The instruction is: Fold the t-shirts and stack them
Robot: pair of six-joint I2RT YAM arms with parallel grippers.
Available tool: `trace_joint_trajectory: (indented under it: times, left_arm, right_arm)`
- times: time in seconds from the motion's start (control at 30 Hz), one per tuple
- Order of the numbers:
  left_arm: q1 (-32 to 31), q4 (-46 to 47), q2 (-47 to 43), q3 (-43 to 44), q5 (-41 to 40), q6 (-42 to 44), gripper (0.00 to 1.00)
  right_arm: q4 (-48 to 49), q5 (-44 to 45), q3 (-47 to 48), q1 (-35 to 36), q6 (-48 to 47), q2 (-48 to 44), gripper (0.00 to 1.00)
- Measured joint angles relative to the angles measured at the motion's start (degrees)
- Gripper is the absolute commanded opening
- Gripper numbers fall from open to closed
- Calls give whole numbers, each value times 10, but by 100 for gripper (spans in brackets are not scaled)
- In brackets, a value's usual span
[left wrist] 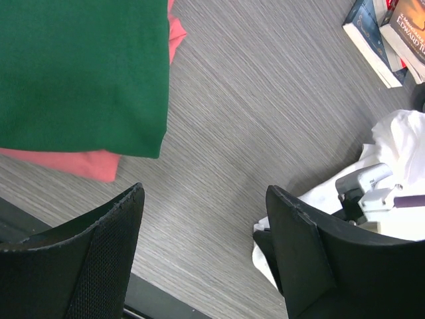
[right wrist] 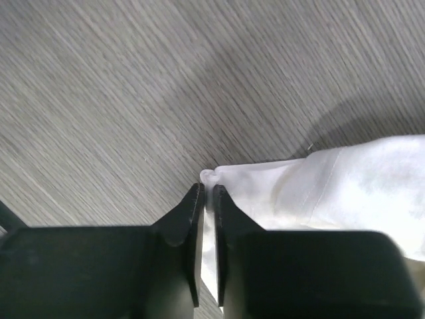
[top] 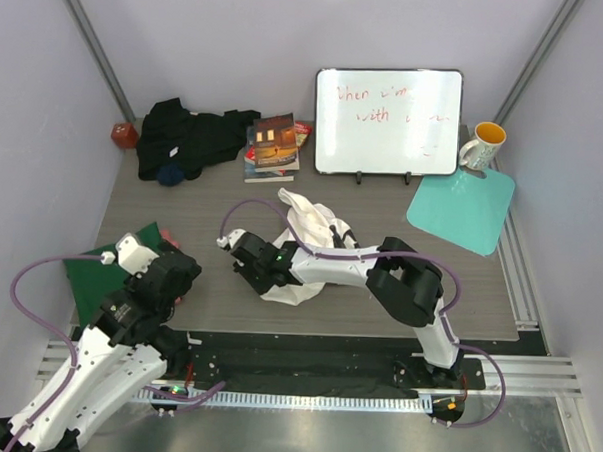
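The right gripper [right wrist: 207, 194] has its jaws nearly together, pinched on a thin fold at the corner of the white t-shirt [right wrist: 332, 186]. The rest of that shirt bunches to the right of the jaws, crumpled on the grey table [right wrist: 99, 100]. How firmly the cloth is caught is hard to judge, since only a sliver shows between the fingertips. The left gripper [left wrist: 206, 193] hangs over the tabletop with its jaws wide apart and nothing between them. Ahead and to their left lies the folded dark green t-shirt [left wrist: 80, 66], on top of the salmon pink t-shirt [left wrist: 93, 163]. Ahead and to their right are books [left wrist: 388, 33]. The black t-shirt [top: 190, 136] lies heaped well beyond both grippers.
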Motion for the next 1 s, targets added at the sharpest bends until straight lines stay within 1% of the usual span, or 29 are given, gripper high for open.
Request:
trace_joint_trajectory:
  times: [0.03, 0.07, 0.1, 0.13, 0.17, 0.5, 0.57, 0.67, 0.8, 1.0]
  left_arm:
    - [0, 0, -1, 0, 0, 0, 74]
    - [0, 1, -2, 0, 1, 0, 75]
    - [0, 2, -2, 0, 1, 0, 74]
    - [0, 4, -3, 0, 2, 0, 74]
    - [0, 6, -3, -1, 3, 0, 75]
    - [0, 20, -3, -6, 12, 5, 75]
    - [0, 24, -3, -6, 14, 6, 75]
    - [0, 28, 3, -6, 17, 11, 75]
    - [0, 40, 14, -11, 24, 14, 75]
    - [0, 70, 31, -26, 50, 28, 76]
  right_arm:
    - [0, -1, 0, 0, 1, 1, 10]
    - [0, -2, 0, -1, 0, 1, 13]
    - [1, -3, 0, -1, 0, 1, 11]
    - [0, -4, 1, -1, 0, 1, 9]
    - [-2, -5, 3, -1, 0, 3, 1]
    - [-1, -8, 12, -2, 0, 7, 1]
    - [-13, 3, 12, -5, -3, 3, 1]
    - [-56, 18, 22, -12, -12, -17, 1]
    - [-110, 56, 85, -33, -35, -77, 1]
    - [-160, 122, 259, -54, -70, -172, 1]
